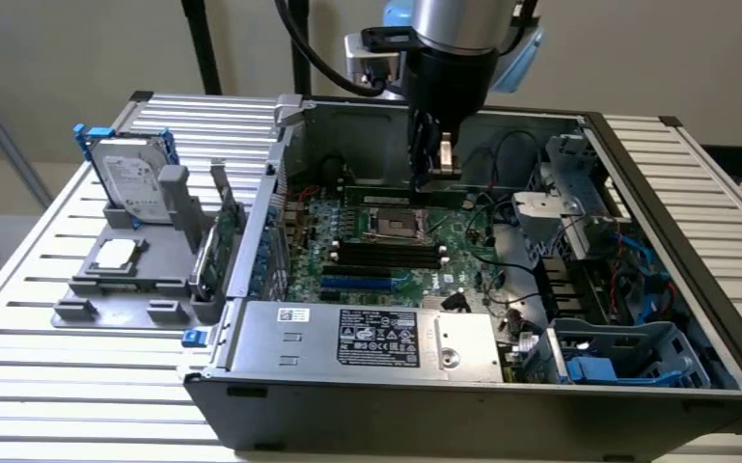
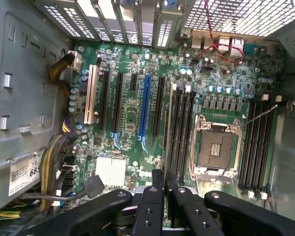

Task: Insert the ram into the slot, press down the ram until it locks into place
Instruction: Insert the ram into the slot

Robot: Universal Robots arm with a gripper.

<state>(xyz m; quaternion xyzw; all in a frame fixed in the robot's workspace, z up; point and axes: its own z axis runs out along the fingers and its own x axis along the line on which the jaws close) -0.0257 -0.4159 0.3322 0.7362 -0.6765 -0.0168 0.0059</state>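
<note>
As arm (image 1: 454,58) hangs vertical over mobo (image 1: 309,282), fingers (image 2: 156,189) sit narrow, pinching ram (image 1: 390,189) horiz.

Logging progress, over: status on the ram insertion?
End effector shut on ram, above motherboard. Ram not yet in slot. Nothing seen blocking slot.

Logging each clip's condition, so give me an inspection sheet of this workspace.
Surface: slatted silver metal table bearing an open grey computer case.
Job's things: long green ram stick held level above the green motherboard; long black memory slots unfilled.
Clutter: grey plastic fixture holding a silver hard drive and an upright green card.
Grippers: black claw appears shut on the ram stick's top edge.
Cables: red wires; yellow-black cable bundle.
Surroundings: pale wall, black stand poles.
</note>
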